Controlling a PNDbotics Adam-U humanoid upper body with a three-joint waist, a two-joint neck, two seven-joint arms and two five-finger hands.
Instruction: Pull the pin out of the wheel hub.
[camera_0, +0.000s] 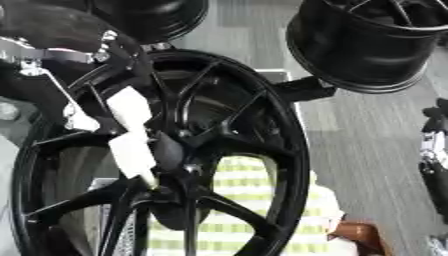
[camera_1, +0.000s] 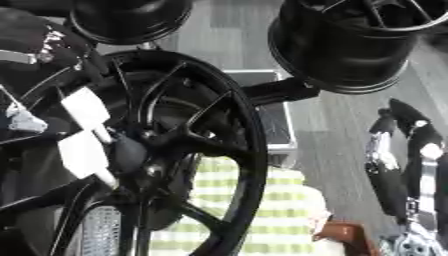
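One hand at work: left hand (camera_0: 131, 130), black and silver fingers above the spokes, toward the wheel hub (camera_0: 179, 172) | closure on the pin cannot be told; pin hidden at the hub | right hand (camera_1: 398, 150) idle, well right of the hub | next, likely: seat grip, draw pin straight out.

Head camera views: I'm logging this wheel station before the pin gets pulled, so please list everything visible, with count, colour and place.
wheel hub: one, black, spoked, lying face up, filling the left and centre.
white tags: two, white, flat, one above the other at the spokes left of the hub centre; I cannot tell whether either is the pin.
spare wheels: two, black, at the top, one top right and one top left.
striped cloth: one, pale green and white, seen behind the spokes, bottom centre.
brown object: one, bottom right, shape unclear.
floor: grey, right side.
left arm: black with silver parts, upper left; hand above the spokes, open or closed not made out.
right arm: black and silver, right edge; hand unclear.
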